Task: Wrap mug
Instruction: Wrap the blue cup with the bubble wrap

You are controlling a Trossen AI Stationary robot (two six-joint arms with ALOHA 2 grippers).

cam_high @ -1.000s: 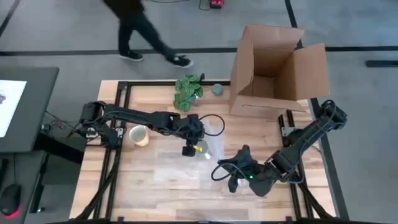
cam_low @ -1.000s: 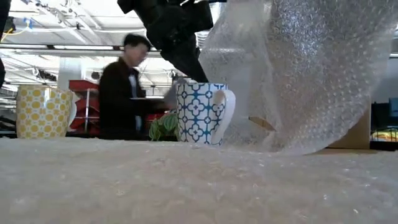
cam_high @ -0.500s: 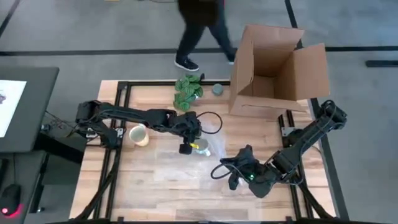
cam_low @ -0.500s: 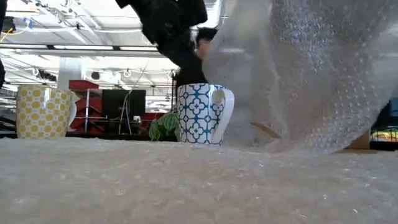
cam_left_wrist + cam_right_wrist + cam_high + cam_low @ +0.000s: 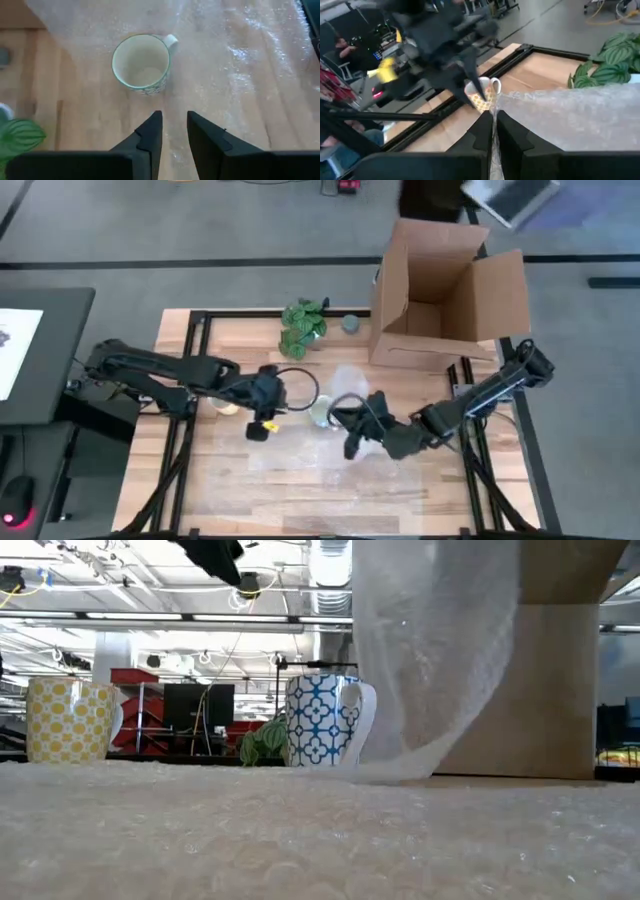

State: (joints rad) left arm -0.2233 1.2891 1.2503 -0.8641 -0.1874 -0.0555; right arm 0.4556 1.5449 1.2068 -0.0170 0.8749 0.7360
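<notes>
Left gripper (image 5: pixel 259 429) withdrew; mug (image 5: pixel 321 415) beside right gripper (image 5: pixel 351 448).

Glossy ceramic mug (image 5: pixel 141 63), clear bubble wrap (image 5: pixel 430 660), wood table (image 5: pixel 240 480).

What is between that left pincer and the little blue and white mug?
Nothing visible. The left pincer is open, and only flat bubble wrap lies under the gap to the mug. The right pincer holds up the wrap's edge.

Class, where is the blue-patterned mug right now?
In the high view, the mug stands mid-table on the bubble wrap, between the left claw and the right claw.
</notes>
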